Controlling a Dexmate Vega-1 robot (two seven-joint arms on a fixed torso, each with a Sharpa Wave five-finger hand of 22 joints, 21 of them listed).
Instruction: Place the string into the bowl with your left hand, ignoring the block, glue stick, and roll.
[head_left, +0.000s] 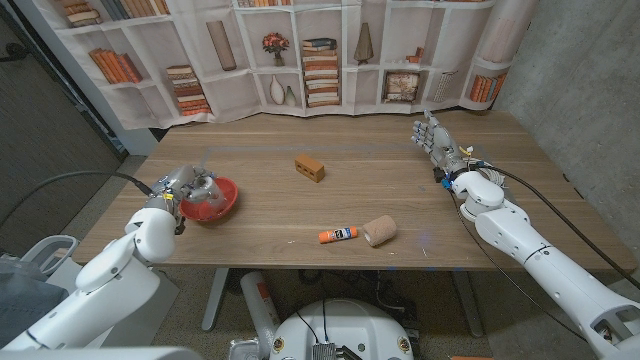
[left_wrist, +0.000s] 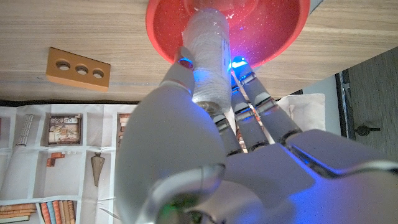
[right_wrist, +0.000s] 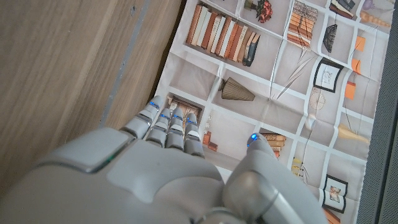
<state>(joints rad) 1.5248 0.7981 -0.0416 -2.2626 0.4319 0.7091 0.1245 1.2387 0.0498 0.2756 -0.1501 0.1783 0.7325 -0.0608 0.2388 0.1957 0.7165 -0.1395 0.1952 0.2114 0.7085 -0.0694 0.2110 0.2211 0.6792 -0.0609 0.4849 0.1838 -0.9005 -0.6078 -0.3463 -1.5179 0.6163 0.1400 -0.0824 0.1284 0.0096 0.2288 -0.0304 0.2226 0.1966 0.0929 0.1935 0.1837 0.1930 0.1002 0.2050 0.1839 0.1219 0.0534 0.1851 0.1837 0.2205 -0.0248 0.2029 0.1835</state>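
Over at the table's left edge, holding the string (left_wrist: 207, 59) right above the bowl (head_left: 224, 203): left hand (head_left: 186, 185) wrapped around the white spool, thumb on one side and fingers (left_wrist: 252, 87) on the other, spool's far end poking into the red bowl's opening in the left wrist view. Can't tell whether it already touches the bowl's bottom or just hangs inside the rim.

Looks like the very last step, then: carry done, release not yet done. Next move probably just needs a slight dip lower and an opening of the fingers so the spool drops in without rolling off the rim. Worth watching that the bowl sits close to the table's edge, so a nudge while letting go could push it.

Right hand (head_left: 436, 140) parked far across the table near the backdrop, holding nothing, fingers straight and close side by side with the thumb set apart, well out of it.

Distractors all well apart from the bowl: block (head_left: 310, 168) toward the middle of the table, glue stick (head_left: 338, 235) and roll (head_left: 379, 230) side by side nearer the front edge. Nothing sitting between hand and bowl, so no real obstacle.
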